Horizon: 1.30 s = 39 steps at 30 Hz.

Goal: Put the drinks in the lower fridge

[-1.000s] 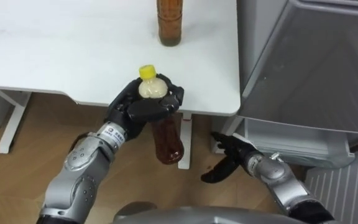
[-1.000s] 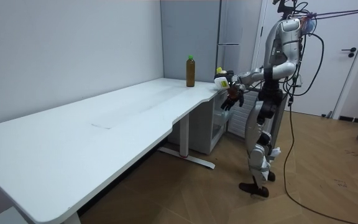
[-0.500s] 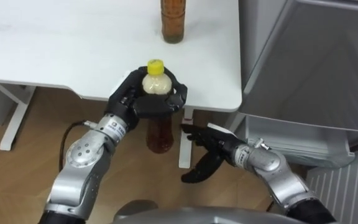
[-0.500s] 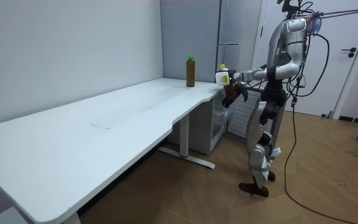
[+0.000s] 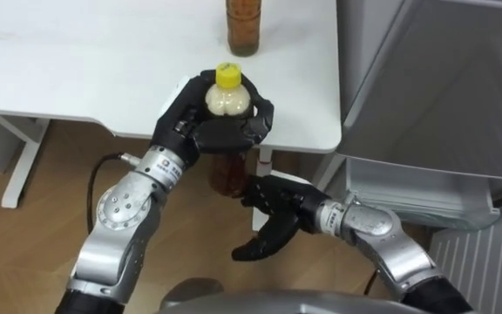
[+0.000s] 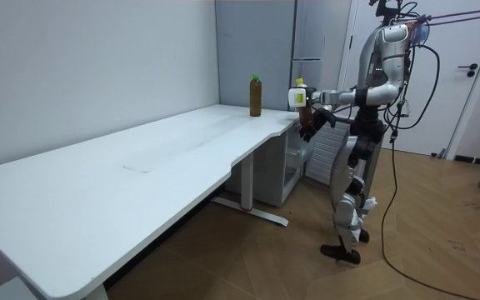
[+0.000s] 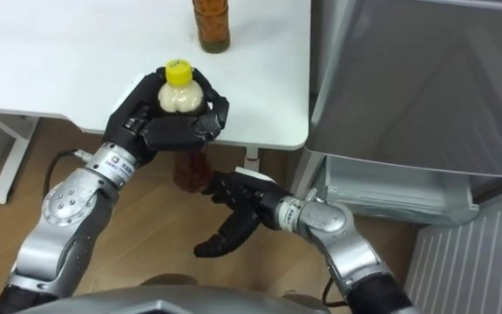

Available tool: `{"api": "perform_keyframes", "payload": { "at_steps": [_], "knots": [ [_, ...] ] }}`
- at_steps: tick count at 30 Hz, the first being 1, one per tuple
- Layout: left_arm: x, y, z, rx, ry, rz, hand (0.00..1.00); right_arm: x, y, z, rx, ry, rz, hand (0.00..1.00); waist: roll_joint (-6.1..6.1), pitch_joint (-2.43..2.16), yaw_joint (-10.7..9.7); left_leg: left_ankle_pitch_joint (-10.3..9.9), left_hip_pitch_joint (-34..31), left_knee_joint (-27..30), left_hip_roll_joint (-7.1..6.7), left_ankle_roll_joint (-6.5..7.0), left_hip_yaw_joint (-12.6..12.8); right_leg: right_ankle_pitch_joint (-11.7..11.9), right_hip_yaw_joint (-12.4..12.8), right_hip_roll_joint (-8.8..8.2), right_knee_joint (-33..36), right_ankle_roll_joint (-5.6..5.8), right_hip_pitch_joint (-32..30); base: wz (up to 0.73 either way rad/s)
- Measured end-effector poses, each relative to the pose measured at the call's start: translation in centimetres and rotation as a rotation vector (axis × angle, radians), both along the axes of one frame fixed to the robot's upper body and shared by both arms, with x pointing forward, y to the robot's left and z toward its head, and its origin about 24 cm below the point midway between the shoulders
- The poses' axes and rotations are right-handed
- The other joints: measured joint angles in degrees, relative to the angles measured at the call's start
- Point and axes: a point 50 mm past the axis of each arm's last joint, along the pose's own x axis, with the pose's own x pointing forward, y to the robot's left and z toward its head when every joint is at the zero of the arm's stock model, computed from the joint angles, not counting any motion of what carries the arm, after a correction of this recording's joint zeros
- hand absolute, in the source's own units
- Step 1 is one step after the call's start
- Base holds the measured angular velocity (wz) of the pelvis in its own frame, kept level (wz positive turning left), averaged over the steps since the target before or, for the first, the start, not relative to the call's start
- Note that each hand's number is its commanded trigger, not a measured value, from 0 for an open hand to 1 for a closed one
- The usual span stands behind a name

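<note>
From where I stand, the left hand point(image 5: 200, 133) has its fingers clamped round the top of the yellow-capped drink point(image 5: 228, 98), held at the near edge of the surface point(image 5: 85, 70). Just below, the right hand point(image 5: 273, 214) hovers with its fingers apart. That grip looks high to me. If the heavy base swings, the drink could slip or strike the fridge point(image 5: 434, 96).

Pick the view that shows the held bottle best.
Left eye view: the bottle sits near centre, yellow cap and brown lower body clear of the left robot hand wrapped round its middle. The right eye view shows much the same. The room view shows it small, far off.
</note>
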Motion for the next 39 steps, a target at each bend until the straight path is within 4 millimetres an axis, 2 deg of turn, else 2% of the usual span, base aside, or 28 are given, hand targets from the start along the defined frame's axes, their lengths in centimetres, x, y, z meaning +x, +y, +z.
{"api": "perform_keyframes", "payload": {
  "at_steps": [12,17,21,26,30,33,39],
  "knots": [
    [-0.3,0.2,-1.0,-0.081,0.069,-0.005,1.0,-0.6,-0.1,-0.7,0.049,0.113,-0.063,0.0,-0.73,0.15,-0.9,0.0,0.4,-0.1,0.18,0.0,0.8,0.0,0.1,0.0,0.0,0.0,0.6,0.0],
    [-0.4,0.3,-1.6,-0.095,0.096,-0.013,1.0,-0.8,-0.2,-0.9,0.04,0.142,-0.062,0.0,-0.03,0.26,-1.8,0.0,0.9,-0.2,0.22,0.06,0.8,0.0,0.6,0.0,0.0,0.0,0.8,-0.03],
    [-0.5,0.3,-2.0,-0.113,0.113,-0.04,1.0,-0.9,-0.5,-1.0,0.036,0.168,-0.058,0.0,0.73,-0.12,-2.7,0.0,0.9,-0.4,0.29,0.06,1.1,0.0,1.3,0.04,0.0,0.0,0.5,-0.05],
    [-0.6,0.4,-2.1,-0.114,0.119,-0.074,1.0,-1.0,-0.5,-1.1,0.033,0.18,-0.057,0.0,0.93,-0.26,-3.2,0.2,1.1,-1.1,0.31,0.07,1.6,0.0,1.8,0.01,0.0,0.0,0.0,-0.06],
    [-1.2,-0.4,-2.7,-0.127,0.159,-0.168,1.0,-0.8,-0.5,-0.8,0.083,0.189,-0.089,0.0,0.97,-0.26,-3.3,0.2,1.9,-1.5,0.28,0.06,1.7,0.0,1.8,-0.03,0.0,0.0,0.5,0.0],
    [-2.3,-2.0,-3.7,-0.136,0.24,-0.289,1.0,-0.3,0.0,-0.1,0.173,0.182,-0.1,0.0,0.95,-0.25,-3.3,0.2,2.0,-1.8,0.28,0.06,1.7,0.0,1.9,-0.04,-0.1,0.0,0.5,0.0],
    [-2.5,-2.0,-3.9,-0.132,0.258,-0.32,1.0,-0.5,0.0,-0.1,0.204,0.199,-0.097,0.0,1.35,0.03,-3.3,0.2,2.0,-2.0,0.3,0.02,1.8,0.0,3.1,0.08,-0.1,0.0,0.4,-0.04]
  ]
}}
